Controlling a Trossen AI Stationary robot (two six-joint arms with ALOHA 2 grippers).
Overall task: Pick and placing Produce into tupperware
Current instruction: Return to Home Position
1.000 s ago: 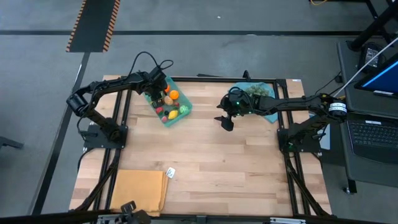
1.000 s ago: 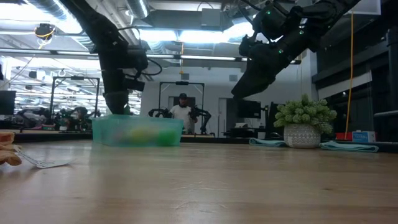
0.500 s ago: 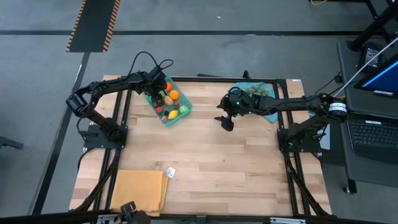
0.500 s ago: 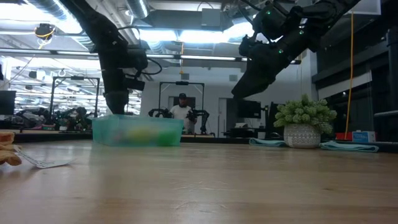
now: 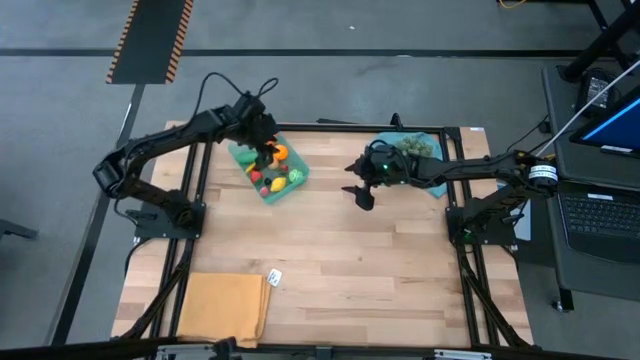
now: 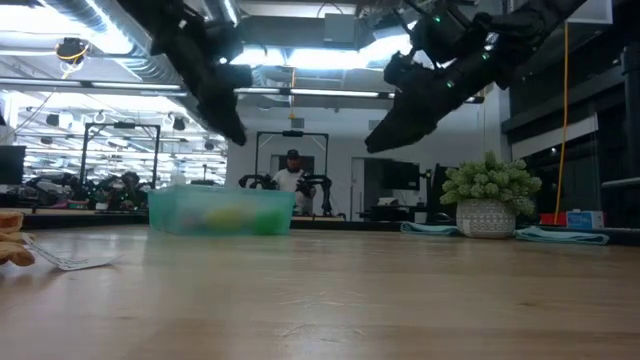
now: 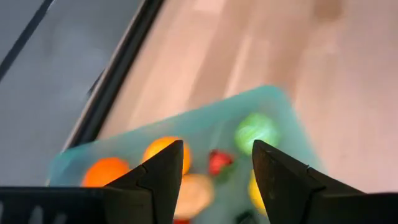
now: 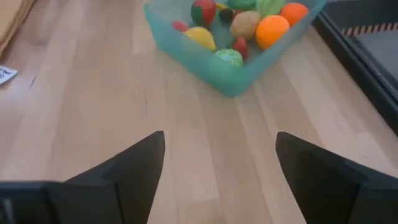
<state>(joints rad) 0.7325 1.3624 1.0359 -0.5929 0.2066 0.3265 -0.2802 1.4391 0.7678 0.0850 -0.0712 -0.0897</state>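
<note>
The tupperware is a shallow teal tray resting flat on the table's far left part, also seen in the low view and both wrist views. The produce lies inside it: orange, yellow, red and green pieces. My left gripper hangs open above the tray, slanted, with nothing between its fingers. My right gripper is open and raised over the table's middle, to the tray's right.
A bushy grey-green potted plant stands on a blue cloth at the far right. An orange-tan mat lies at the near left corner, a small white card beside it. A person stands in the room behind.
My left gripper has risen from down at the tray to well above it and has tipped to a slant, while the arm's elbow has swung toward the table's left. The tray and the produce have stayed where they were.
</note>
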